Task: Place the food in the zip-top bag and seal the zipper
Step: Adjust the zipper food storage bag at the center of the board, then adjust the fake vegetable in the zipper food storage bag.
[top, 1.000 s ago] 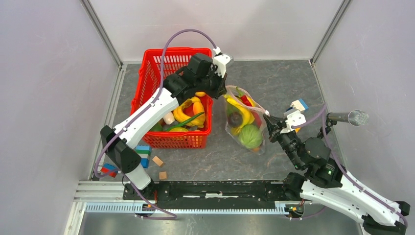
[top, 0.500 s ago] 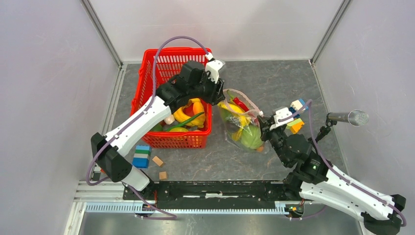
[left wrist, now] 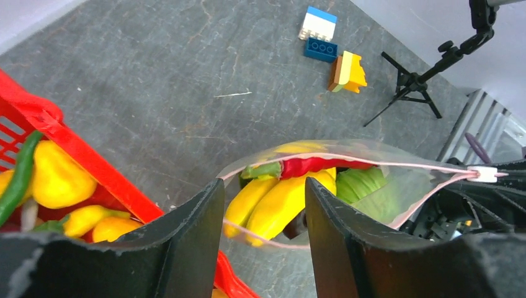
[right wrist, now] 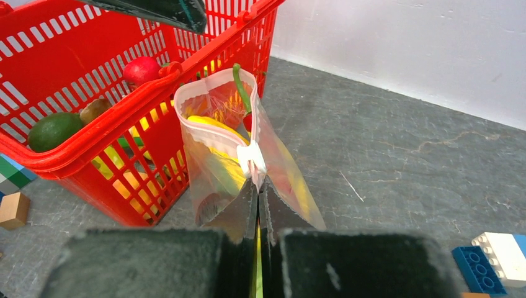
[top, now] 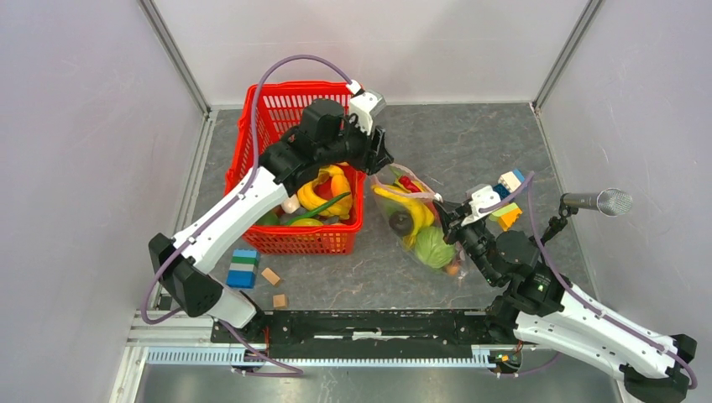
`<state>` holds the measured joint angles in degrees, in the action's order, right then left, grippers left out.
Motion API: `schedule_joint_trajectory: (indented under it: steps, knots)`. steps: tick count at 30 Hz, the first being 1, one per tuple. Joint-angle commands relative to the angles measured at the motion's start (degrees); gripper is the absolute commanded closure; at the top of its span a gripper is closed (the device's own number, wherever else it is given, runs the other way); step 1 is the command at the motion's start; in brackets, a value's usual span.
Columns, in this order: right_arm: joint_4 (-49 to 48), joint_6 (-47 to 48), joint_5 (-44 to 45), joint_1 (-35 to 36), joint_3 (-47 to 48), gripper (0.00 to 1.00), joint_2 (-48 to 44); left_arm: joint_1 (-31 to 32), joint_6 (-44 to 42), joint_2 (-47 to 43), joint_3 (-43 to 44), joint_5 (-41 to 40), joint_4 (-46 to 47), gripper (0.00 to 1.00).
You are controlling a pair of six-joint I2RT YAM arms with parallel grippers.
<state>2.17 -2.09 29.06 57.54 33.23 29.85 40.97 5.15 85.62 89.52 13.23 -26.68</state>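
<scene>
At the far left of the grey surface [top: 470, 134], near the left arm's base, a stack of blue, green and white building blocks [top: 243, 267] stands, and two small wooden cubes [top: 270, 276] lie just beside it. Behind them is the red mesh basket [top: 285, 105], which holds several pieces of food: yellow pieces [top: 323, 191], a long green one, a dark green fruit [right wrist: 53, 130] and a red one [right wrist: 141, 69]. The left arm reaches over the basket, and the left tool [left wrist: 263, 186] hangs above the gap between the basket's right wall and the bag. Its two fingers [left wrist: 186, 236] are spread apart and pinch nothing; the bag's open mouth shows in the gap between them, but I cannot tell if they touch it. The zip-top bag [top: 417, 220] hangs from the right tool just to the right of the basket. Inside it are yellow bananas [left wrist: 279, 202], a red pepper [left wrist: 310, 165] and a green cabbage-like ball [top: 432, 246]. The zipper [left wrist: 397, 162] is not sealed: the pink strip makes an open loop, and its white slider [left wrist: 485, 174] sits at the right end. There the right tool [right wrist: 258, 189] is pressed together on the bag's edge, just behind the slider. Further right, a few colored building blocks [left wrist: 347, 71] lie on the surface, and a microphone [top: 598, 201] stands near the right wall.
</scene>
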Motion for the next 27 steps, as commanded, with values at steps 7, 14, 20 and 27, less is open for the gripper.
schedule_joint_trajectory:
  steps: [7,14,20,27]
  knots:
    - [-4.46,-0.11,-1.53,-0.06,1.46,1.0,-1.45,0.07,15.09,-0.09,-6.95,-1.26,6.78,0.4]
    - [-4.02,-0.74,0.3,-0.05,1.4,1.0,-1.1,0.68,21.05,-8.51,-16.36,-3.56,14.41,0.34]
    - [-4.46,-1.2,-0.09,-0.01,1.3,1.0,-1.23,0.86,22.15,-11.42,-17.56,-1.98,14.07,0.34]
    - [-6.1,-1.54,-2.76,-0.04,1.22,1.0,-1.96,1.6,23.09,-8.28,-17.24,-0.19,15.6,0.34]
